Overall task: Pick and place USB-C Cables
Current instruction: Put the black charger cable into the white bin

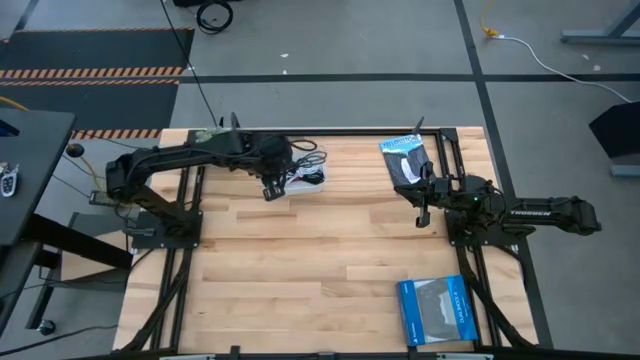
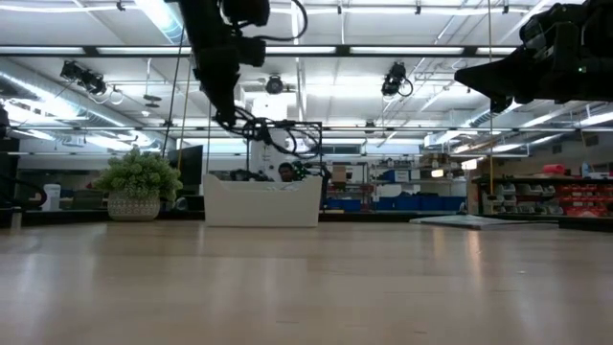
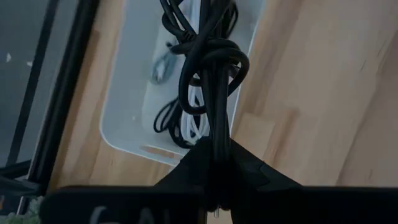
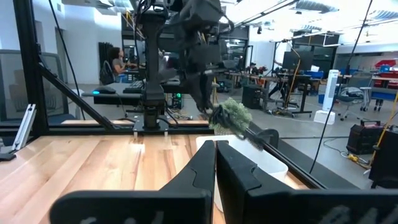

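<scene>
A wooden table [image 1: 300, 260] made of pale planks is seen from above. A white tray [image 1: 303, 180] is set near the far edge, and cables are seen lying inside it. A blue packet [image 1: 434, 311] is laid flat near the front right corner, and a second blue and black packet [image 1: 405, 158] is laid near the far right corner.

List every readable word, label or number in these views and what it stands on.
"TROSSEN": on the right arm, high view.
Print on the blue packet at the table's near edge: too small to read.
Print on the packet by the right gripper: too small to read.
Pale marks on the left wrist mount: blurred, unreadable.
</scene>
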Action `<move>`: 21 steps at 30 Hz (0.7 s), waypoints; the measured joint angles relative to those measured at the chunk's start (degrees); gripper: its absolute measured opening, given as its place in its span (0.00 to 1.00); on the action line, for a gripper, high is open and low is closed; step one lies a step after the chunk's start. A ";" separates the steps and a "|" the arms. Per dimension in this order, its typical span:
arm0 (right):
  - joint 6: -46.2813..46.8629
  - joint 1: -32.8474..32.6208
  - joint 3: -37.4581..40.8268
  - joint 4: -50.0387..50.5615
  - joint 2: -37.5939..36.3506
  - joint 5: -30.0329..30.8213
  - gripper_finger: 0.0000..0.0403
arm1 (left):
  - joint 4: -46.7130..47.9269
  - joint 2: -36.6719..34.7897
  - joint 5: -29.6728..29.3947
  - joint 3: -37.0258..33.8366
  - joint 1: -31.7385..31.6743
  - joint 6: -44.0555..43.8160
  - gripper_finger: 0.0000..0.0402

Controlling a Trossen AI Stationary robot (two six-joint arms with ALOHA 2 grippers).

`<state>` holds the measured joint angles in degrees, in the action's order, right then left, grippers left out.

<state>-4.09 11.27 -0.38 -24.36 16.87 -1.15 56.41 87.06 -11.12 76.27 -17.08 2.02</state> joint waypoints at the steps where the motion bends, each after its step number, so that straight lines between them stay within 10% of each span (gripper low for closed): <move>1: 0.00 0.01 0.01 -0.01 0.00 0.00 0.05 | 0.22 0.70 0.03 0.00 -0.10 0.42 0.08; 21: 0.01 0.00 0.00 0.00 0.02 0.01 0.05 | -1.41 9.28 -0.02 0.02 -5.41 7.55 0.08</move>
<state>-4.09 11.27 -0.38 -24.36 16.88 -1.14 54.99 96.34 -11.14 76.29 -22.48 9.57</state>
